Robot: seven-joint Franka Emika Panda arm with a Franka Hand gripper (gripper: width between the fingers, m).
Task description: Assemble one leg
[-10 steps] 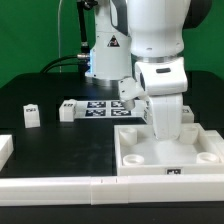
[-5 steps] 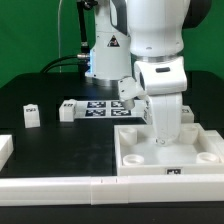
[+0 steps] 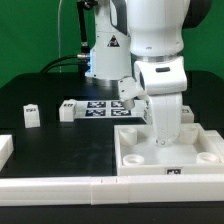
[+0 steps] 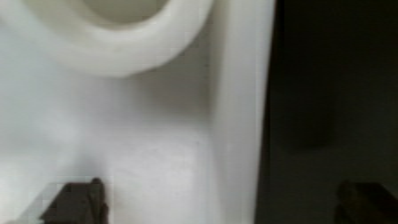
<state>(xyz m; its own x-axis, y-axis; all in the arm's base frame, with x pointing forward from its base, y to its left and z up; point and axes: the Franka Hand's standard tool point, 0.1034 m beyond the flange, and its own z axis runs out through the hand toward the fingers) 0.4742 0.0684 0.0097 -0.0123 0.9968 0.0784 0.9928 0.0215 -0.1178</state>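
The large white tray [image 3: 200, 160] lies at the exterior view's right. My gripper [image 3: 165, 135] is lowered astride its back wall, close to the tray's floor. In the wrist view the gripper [image 4: 219, 203] is open: its dark fingertips [image 4: 75, 200] stand wide apart, with the tray's white surface [image 4: 178, 130] and the black table between them. A round socket [image 4: 134, 30] of the tray shows just ahead of the gripper. Two small white legs [image 3: 31, 115] [image 3: 68, 110] with tags stand on the table to the exterior view's left, far from the gripper. Nothing is held.
The marker board [image 3: 100, 107] lies behind the tray, beside the second leg. A long white bar [image 3: 60, 188] lies along the front edge, and another white piece [image 3: 5, 150] is at the far left. The robot base [image 3: 105, 50] stands at the back.
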